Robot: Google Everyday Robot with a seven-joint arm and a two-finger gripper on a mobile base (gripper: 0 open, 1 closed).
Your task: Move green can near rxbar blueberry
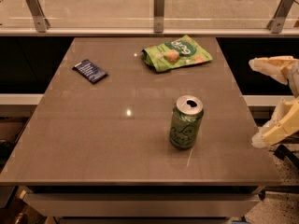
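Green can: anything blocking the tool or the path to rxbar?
Nothing visible. The tool, open, hangs off the table's right edge; bare tabletop to the green can and on to the rxbar blueberry; snack bag sits aside.

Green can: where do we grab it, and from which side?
Take the green can around the middle of its side wall, coming in level from the right. It stands upright, so its round body offers two opposite faces for the fingers. The gripper hangs open off the right edge of the table, on that same side.
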